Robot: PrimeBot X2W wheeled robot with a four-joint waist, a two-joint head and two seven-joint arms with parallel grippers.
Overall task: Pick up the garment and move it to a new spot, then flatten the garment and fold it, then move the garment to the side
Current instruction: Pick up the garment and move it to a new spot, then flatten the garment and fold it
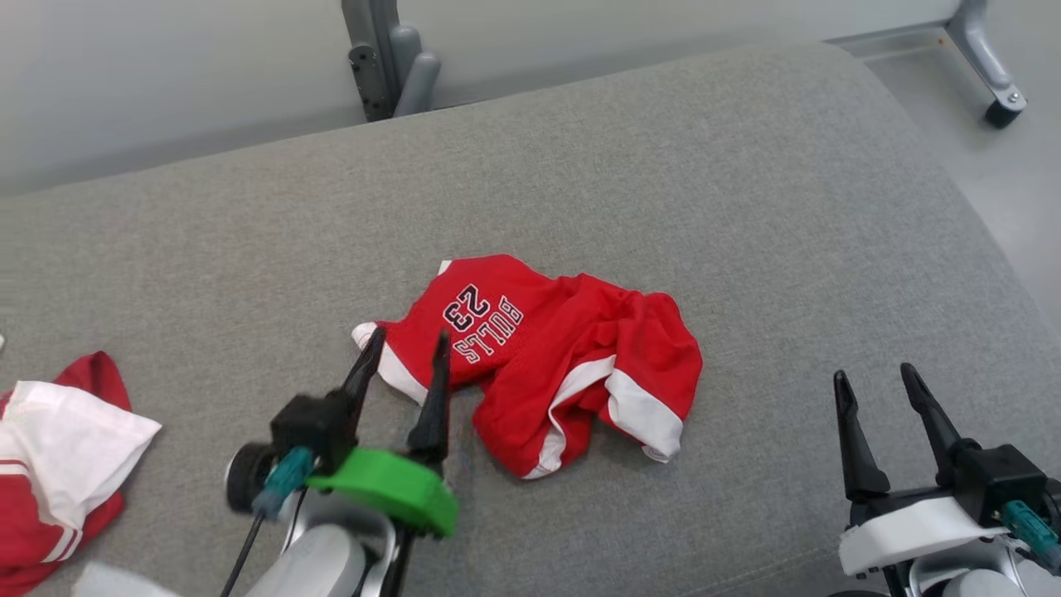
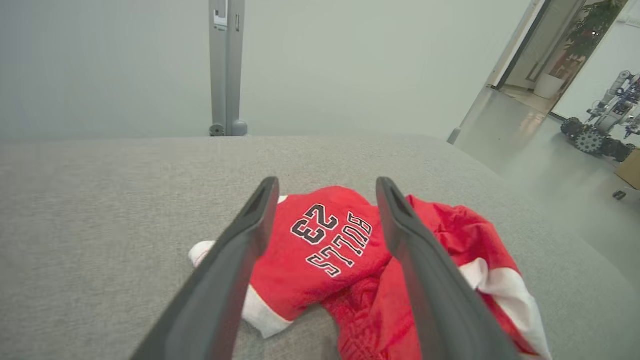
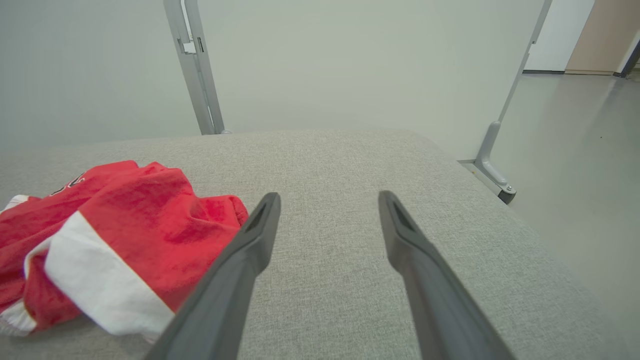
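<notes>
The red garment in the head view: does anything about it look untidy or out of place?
Yes. The red garment lies crumpled on the grey cushion, not flat: the cloth bunches up on its right side in the head view, and its print reads upside down there.

The right gripper (image 3: 328, 196) holds its fingers (image 3: 250, 245) spread over a grey cushion (image 3: 350, 160), red garment (image 3: 135, 220) alongside.

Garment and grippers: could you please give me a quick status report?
Left gripper open at the garment edge. Right gripper open, clear. Crumpled on grey cushion. Another red-white cloth far left.
</notes>
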